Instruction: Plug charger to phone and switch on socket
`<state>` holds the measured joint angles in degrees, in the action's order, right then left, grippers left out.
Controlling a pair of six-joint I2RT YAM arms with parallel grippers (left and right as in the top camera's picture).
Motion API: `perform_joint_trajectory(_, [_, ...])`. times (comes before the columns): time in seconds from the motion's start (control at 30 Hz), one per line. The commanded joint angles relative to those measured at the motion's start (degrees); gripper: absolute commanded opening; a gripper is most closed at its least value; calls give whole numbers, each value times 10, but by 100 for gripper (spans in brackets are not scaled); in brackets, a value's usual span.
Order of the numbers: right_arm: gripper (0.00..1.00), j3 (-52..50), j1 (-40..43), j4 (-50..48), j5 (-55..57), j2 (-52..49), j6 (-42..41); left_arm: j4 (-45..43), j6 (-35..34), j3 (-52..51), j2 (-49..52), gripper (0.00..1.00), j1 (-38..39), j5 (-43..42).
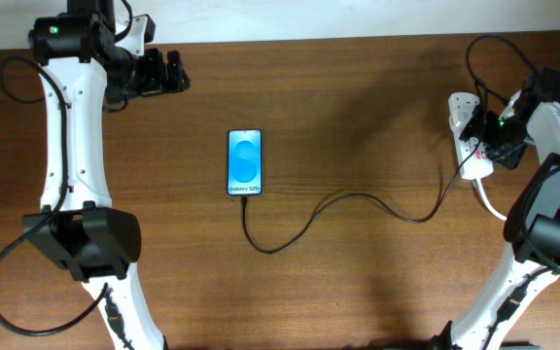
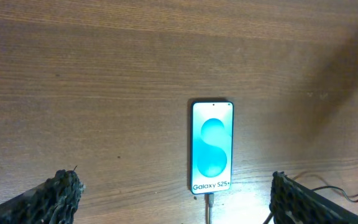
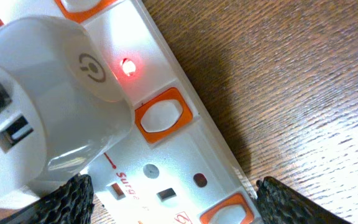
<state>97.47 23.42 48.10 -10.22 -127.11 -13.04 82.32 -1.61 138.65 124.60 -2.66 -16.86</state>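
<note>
Hanging spread wide, the left gripper shows only its two dark fingertips at the lower corners of the wrist view, with bare table between them. The phone lies flat ahead of those tips, nearer the right one, its screen lit blue. The charger meets the phone's bottom edge, but the frame border cuts off the cable beyond.

The right gripper is also parted wide and holds nothing. The socket runs between and ahead of its tips; contact cannot be told. Just ahead sit an orange-framed switch, a glowing red lamp and a white adapter, cropped at the left. Overhead, this gripper covers part of the socket, hiding the cable's far end.
</note>
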Motion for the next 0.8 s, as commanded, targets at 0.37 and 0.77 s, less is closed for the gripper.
perform_joint_trajectory(0.37, [85,75,61,-4,-69,-4,34,0,-1,7,-9,99,-1,4])
perform_joint_trajectory(0.77, [89,198,38,146,-93,289,53,0,-1,7,-9,100,-1,4])
